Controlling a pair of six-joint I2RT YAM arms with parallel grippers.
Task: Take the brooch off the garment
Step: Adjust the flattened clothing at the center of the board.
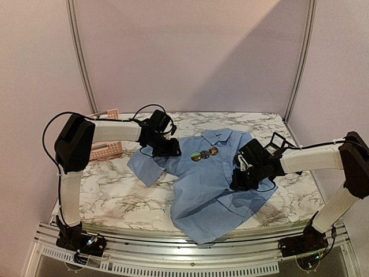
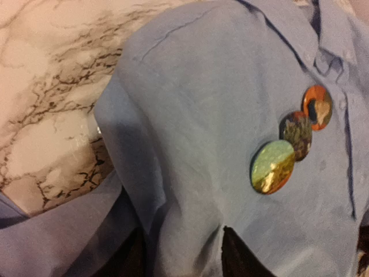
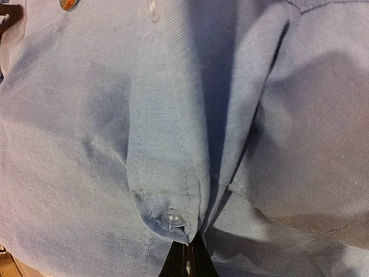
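The garment (image 1: 210, 190), a light blue collared shirt, lies spread on the marble table. Three round brooches sit in a row on its chest: a green-gold one (image 2: 272, 167), a dark one (image 2: 296, 135) and an orange one (image 2: 317, 107). In the top view the brooches (image 1: 204, 154) lie just right of my left gripper (image 1: 169, 149). The left gripper (image 2: 180, 232) stands on the shoulder, jaws part-way apart with a raised ridge of cloth between its dark fingers (image 2: 239, 257). My right gripper (image 3: 187, 261) is shut on the buttoned front edge of the garment (image 3: 173, 173).
A pink plastic basket (image 1: 105, 145) stands at the back left, behind the left arm. The shirt's hem hangs over the table's near edge (image 1: 144, 228). Bare marble (image 2: 52, 115) shows left of the shoulder.
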